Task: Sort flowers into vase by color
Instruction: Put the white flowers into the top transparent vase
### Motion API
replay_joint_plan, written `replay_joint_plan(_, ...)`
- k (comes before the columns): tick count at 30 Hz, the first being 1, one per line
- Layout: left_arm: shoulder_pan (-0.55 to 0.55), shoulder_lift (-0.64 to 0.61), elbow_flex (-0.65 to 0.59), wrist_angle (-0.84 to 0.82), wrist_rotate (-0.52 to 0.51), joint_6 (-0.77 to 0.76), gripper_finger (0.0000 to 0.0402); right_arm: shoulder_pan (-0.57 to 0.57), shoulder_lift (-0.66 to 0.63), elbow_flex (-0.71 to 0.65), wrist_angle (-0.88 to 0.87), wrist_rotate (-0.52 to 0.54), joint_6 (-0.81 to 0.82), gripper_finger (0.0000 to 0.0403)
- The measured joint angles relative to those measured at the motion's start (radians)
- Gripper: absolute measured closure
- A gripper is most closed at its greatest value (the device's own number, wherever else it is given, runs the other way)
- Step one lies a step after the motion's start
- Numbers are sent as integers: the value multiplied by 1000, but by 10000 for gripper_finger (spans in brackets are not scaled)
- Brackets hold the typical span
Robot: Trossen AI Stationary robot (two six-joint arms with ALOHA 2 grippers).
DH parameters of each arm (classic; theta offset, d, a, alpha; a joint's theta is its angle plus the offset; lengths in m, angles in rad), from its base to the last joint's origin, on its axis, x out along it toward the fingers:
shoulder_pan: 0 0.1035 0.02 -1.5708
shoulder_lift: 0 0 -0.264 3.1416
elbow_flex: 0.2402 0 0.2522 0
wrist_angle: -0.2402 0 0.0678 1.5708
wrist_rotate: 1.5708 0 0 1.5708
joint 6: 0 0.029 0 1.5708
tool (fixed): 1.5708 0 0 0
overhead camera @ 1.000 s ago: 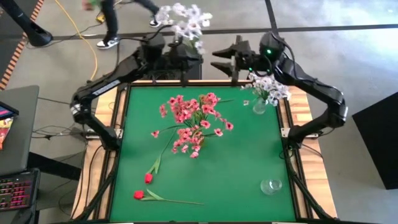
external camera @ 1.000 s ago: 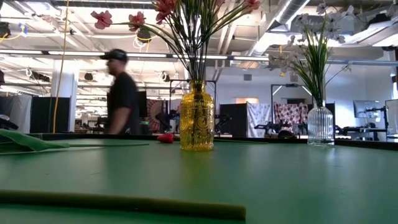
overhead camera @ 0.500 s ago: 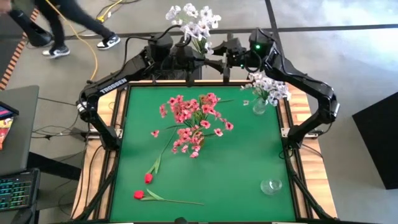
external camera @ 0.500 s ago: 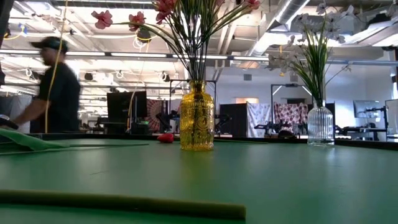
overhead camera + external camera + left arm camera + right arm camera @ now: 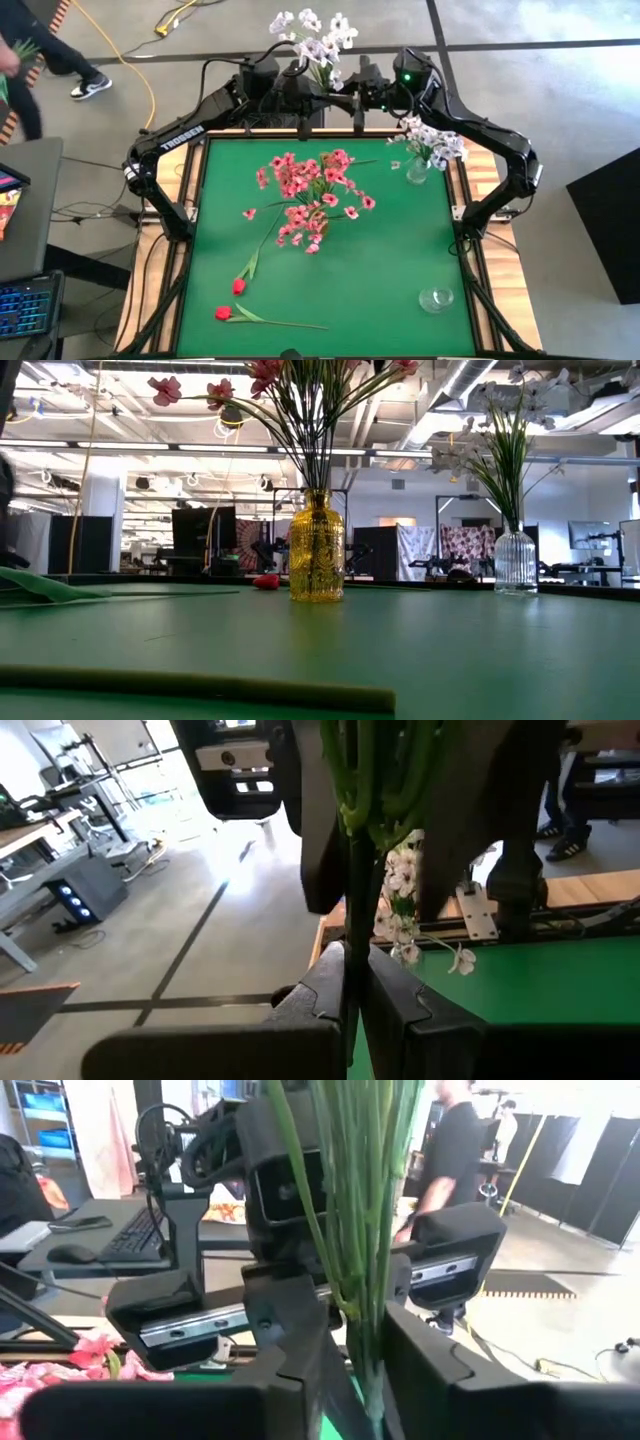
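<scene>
A white spray (image 5: 315, 38) is clamped by the left gripper (image 5: 296, 82), with the right gripper (image 5: 352, 92) closing on its stems, beyond the worktop's (image 5: 400, 260) far edge.

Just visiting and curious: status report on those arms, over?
Left tool shut on white spray, past far edge of table. Right tool at same stems. Spray not yet in clear vase. Nothing seen in the way.

Behind the table's (image 5: 400, 290) far edge, both tools (image 5: 300, 82) (image 5: 352, 90) meet on one spray's (image 5: 315, 38) stems.
</scene>
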Motion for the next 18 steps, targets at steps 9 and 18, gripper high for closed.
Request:
replay_joint_plan(9, 0, 0, 0, 12, -11, -23, 382, 2, 0, 0, -3, 5, -8, 358)
replay_joint_plan(18, 0, -33, 0, -26, -72, -8, 268, -6, -28, 0, -51, 19, -11, 361)
